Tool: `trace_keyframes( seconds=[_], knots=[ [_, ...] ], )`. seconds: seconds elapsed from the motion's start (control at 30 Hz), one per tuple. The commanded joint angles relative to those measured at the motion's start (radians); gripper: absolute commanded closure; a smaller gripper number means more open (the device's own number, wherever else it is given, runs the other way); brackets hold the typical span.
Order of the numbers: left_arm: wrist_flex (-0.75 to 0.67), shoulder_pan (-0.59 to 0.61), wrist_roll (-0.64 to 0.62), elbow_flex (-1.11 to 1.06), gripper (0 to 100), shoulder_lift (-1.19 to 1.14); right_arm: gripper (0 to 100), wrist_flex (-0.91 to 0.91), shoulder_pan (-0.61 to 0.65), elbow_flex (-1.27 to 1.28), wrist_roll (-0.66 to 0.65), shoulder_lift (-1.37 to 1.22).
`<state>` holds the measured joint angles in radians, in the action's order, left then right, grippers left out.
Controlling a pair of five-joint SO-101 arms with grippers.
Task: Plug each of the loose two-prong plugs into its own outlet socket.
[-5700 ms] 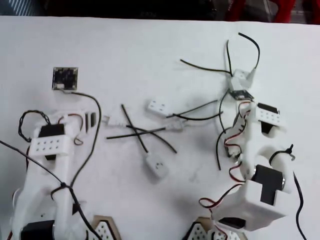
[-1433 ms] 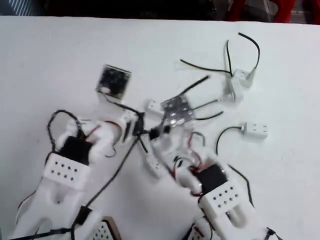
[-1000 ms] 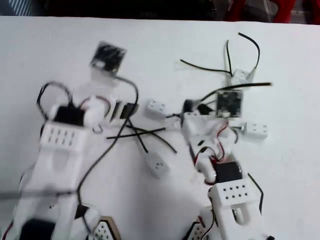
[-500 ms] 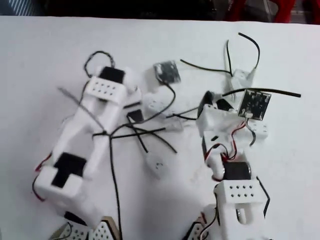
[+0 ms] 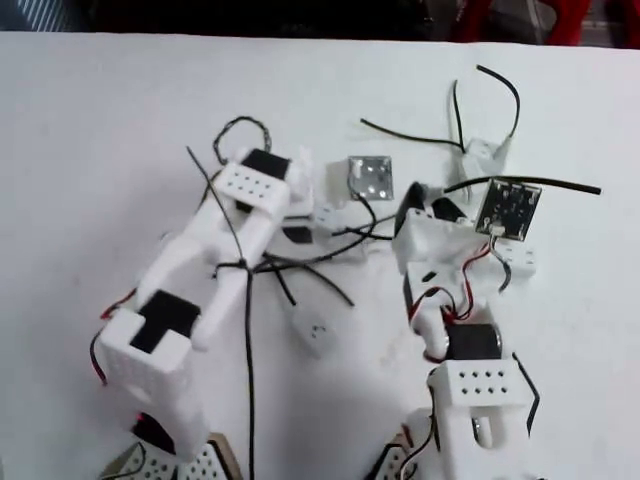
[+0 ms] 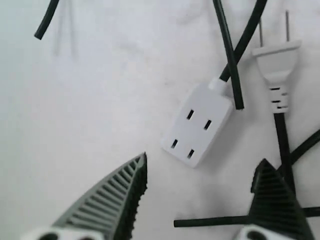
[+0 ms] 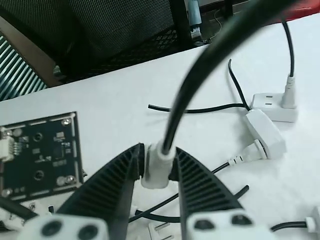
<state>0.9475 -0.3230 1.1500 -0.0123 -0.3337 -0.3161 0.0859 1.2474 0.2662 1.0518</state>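
Your left gripper (image 6: pixel 202 160) is spread wide and holds nothing. It hangs just over a white outlet block (image 6: pixel 197 125) with four slots, which lies flat near the middle of the bench (image 5: pixel 90 110). Just beside that block lies a loose two-prong plug (image 6: pixel 276 56), its prongs pointing away from the gripper. Black cords (image 6: pixel 227 45) cross the block's far end.

Your right gripper (image 7: pixel 159 150) is clamped on a white plug body (image 7: pixel 154 172). Its black cord (image 5: pixel 540 183) stretches out toward the right side of the bench. Beyond it, toward the far edge, a white outlet (image 7: pixel 272 107) has a white cord end standing in its top, and a second white block (image 7: pixel 265 132) lies against it.

Another outlet block (image 5: pixel 315 330) rests between your two arms, apart from both. Your grippers sit near each other, with crossed cords on the bench between them. Your widest stretch of white bench top lies left of the left arm and runs to the far edge.
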Motion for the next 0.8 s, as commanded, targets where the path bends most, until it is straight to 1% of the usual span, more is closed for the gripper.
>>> trace_keyframes(
  seconds=[0.0, 0.13, 0.2, 0.33, 0.6, 0.77],
  knots=[
    [-0.021, -0.033, 0.026, 0.046, 67, 0.005, 98.1, 0.021, -0.010, -0.012, -0.003, 0.021],
    [-0.021, -0.045, 0.026, 0.052, 67, 0.004, 98.1, 0.021, -0.008, -0.012, -0.003, 0.021],
    [-0.044, -0.051, 0.028, 0.051, 67, -0.005, 98.1, 0.021, -0.008, -0.012, -0.003, 0.021],
    [-0.074, -0.050, 0.026, 0.097, 67, -0.085, 98.1, 0.021, -0.007, -0.012, -0.003, 0.021],
    [0.098, -0.045, 0.021, 0.374, 68, -0.297, 98.1, 0.021, -0.004, -0.011, -0.003, 0.021],
    [0.207, -0.048, 0.025, 0.519, 76, -0.418, 98.1, 0.021, -0.005, -0.011, -0.003, 0.021]
  ],
)
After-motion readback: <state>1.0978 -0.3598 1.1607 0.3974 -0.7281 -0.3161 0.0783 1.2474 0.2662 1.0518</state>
